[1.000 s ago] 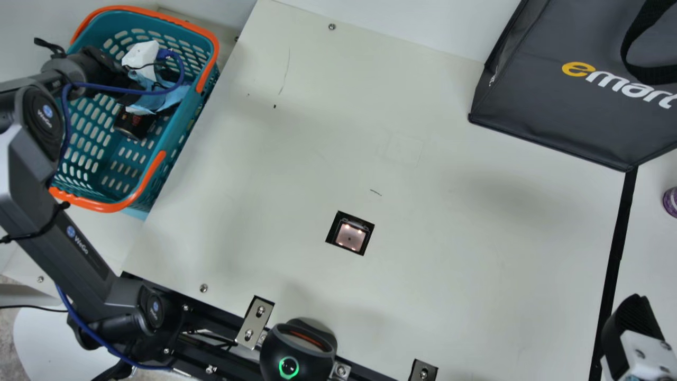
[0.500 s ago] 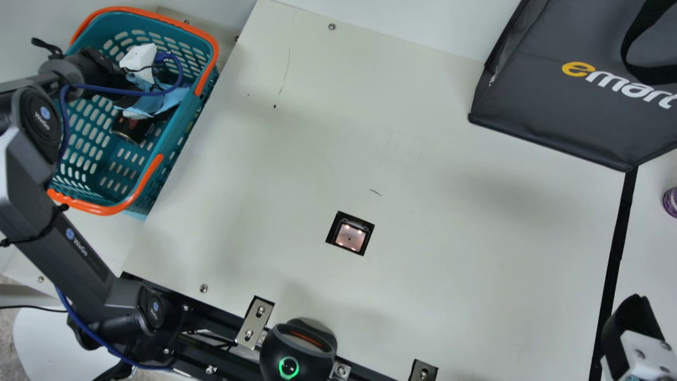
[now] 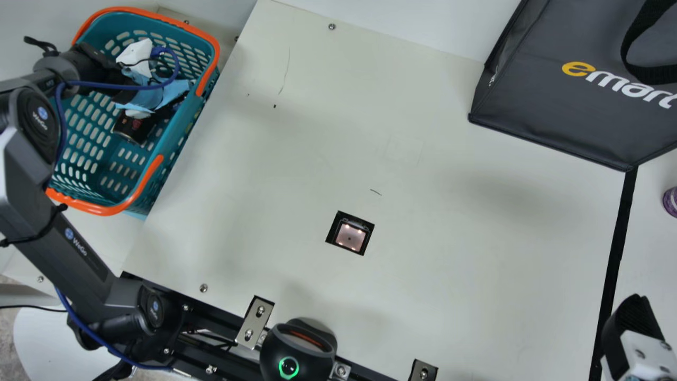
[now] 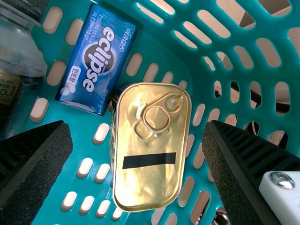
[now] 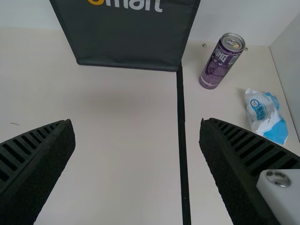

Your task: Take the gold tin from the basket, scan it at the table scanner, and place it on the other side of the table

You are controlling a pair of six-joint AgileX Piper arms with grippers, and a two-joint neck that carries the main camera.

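Your left claw (image 3: 108,69) has slid a bit left at the basket (image 3: 103,209), upper left of the main view. Its fingers are apart. Your gold tin (image 4: 150,187) lies in the basket, middle of the left wrist view. Your right claw (image 3: 629,320), lower right, has its fingers apart too.

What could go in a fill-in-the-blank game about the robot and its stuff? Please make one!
The gripper over the gold tin is my ____ one.
The stripe on the tin is ____.
The handles of the basket are ____.
The can near the packet is ____.

Missing words: left; black; orange; purple.
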